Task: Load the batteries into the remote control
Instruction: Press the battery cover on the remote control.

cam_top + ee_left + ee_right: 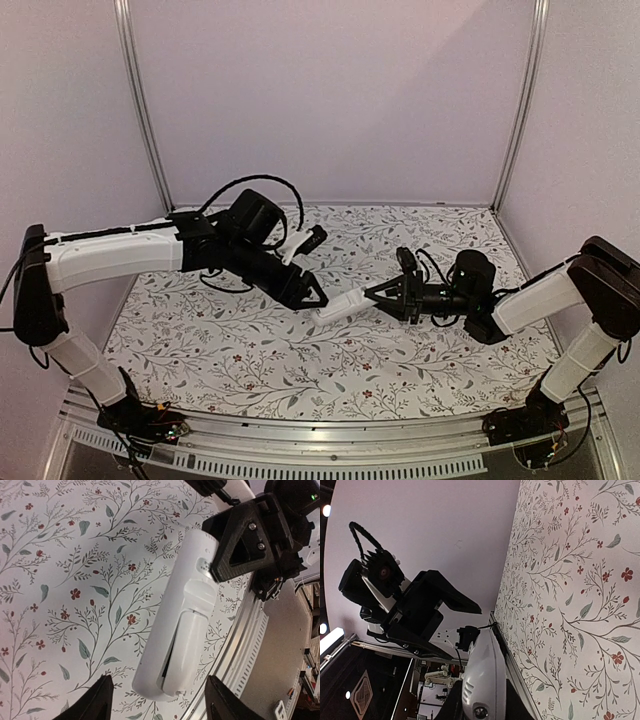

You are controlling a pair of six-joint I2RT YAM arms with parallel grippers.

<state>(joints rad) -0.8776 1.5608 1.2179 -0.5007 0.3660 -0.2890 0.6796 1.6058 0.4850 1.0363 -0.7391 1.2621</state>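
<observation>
So far, most of the loading looks done from where I sit: the remote control (pixel 186 625) is up off the desk (pixel 200 345), held in the air between the two arms, and I cannot find the batteries in any of my views. The right fingers (pixel 240 545) are clamped on one end of it, pinching the body just past a small printed label. The left fingers (pixel 95 702) stand apart on either side of the free, rounded end without touching it. I am looking at the back of the remote, where the battery cover (pixel 192 645) sits as a long raised panel. A dark slit runs down one edge, so I judge it is on but perhaps not fully seated. Whether cells are already inside I cannot tell. If not, opening, loading and closing all remain. The casing is smooth glossy white plastic, slim with softly rounded corners. The fingers are matt black, angular wedges with visible screws. The desk is covered in a flat pale print of leafy sprigs and small red flowers.
</observation>
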